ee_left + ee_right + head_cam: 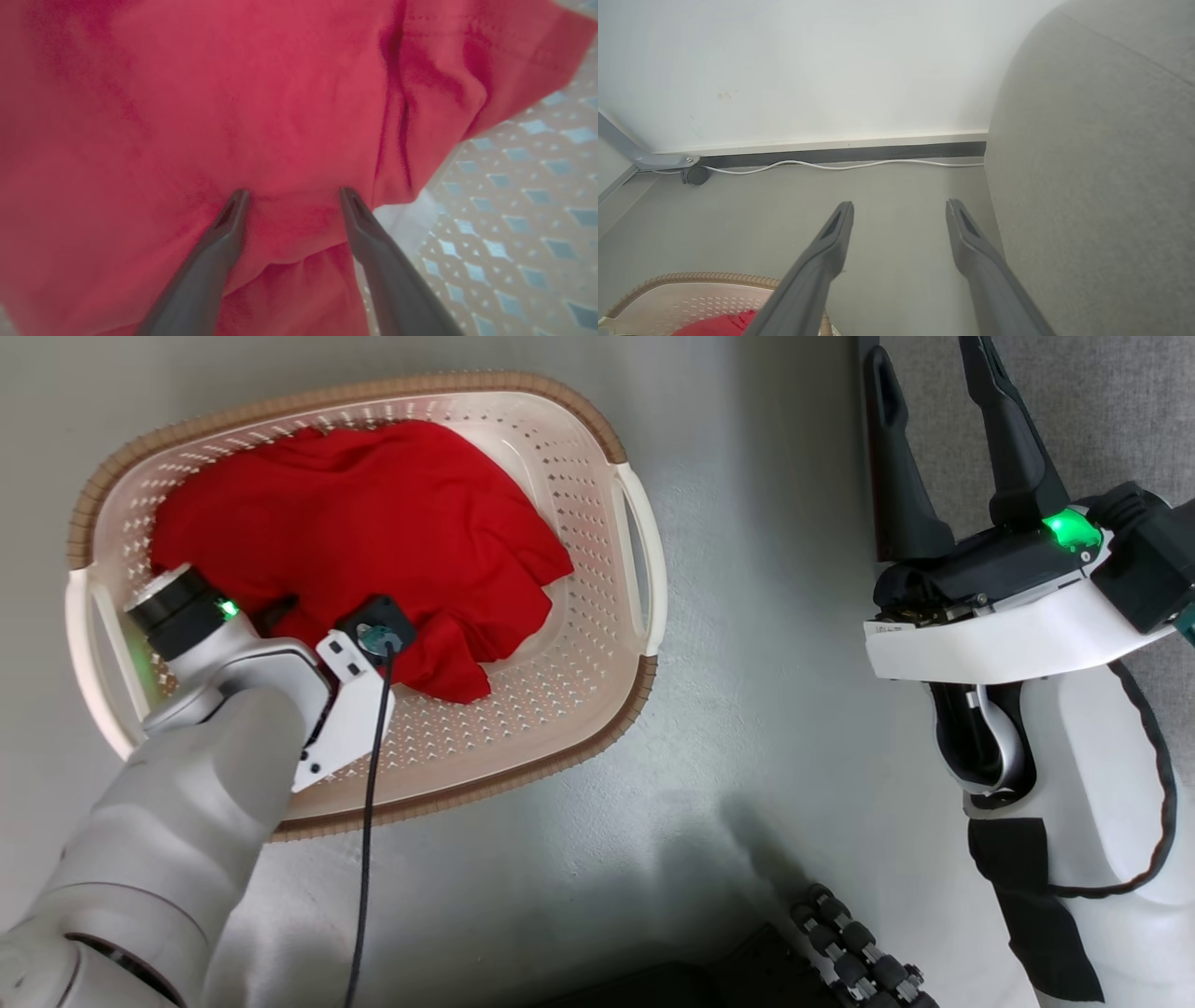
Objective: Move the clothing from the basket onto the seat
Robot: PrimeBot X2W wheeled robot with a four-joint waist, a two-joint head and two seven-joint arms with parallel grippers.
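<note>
The clothing (373, 532) is seen lying crumpled inside the basket (569, 663), heaped toward its far left side, with bare perforated base left at the near right. The basket is set on the floor (766, 709), apart from the seat (1101, 186). The left hand (294, 193) is lowered into the basket, its fingers (229, 233) spread wide and their tips pressed against the red fabric, with nothing pinched between them. The right hand (900, 207) is held wide and empty above the floor, just beside the seat's edge.
</note>
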